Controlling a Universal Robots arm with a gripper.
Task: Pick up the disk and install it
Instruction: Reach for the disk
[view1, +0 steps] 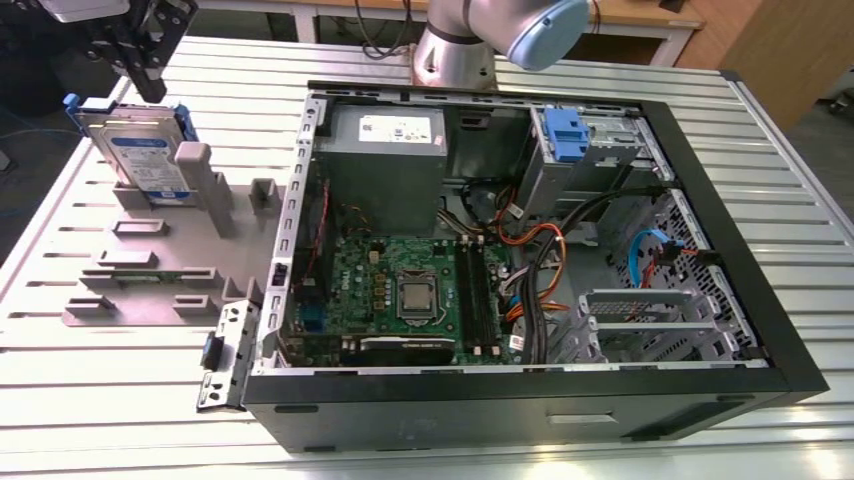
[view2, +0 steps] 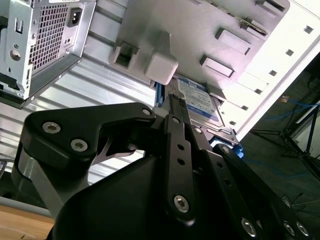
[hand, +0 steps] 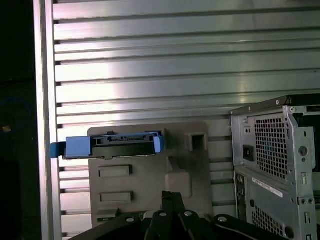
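The disk (view1: 140, 150) stands on edge in a grey holder (view1: 147, 270) at the exterior view's left, silver with a white-and-blue label and a blue carrier frame. My gripper (view1: 154, 93) hangs just above the disk's upper edge, its fingers pressed together with nothing between them. In the second wrist view the disk (view2: 200, 100) lies just beyond the gripper (view2: 173, 102). The first wrist view looks down on the disk's blue-framed top edge (hand: 112, 145), with the gripper (hand: 168, 196) a short way from it.
An open black computer case (view1: 747, 250) fills the table's middle and the exterior view's right. Inside are a grey power-supply box (view1: 387, 150), a motherboard (view1: 400, 290), cables and a drive bay with a blue latch (view1: 567, 135). The ribbed metal table (view1: 107, 400) surrounds it.
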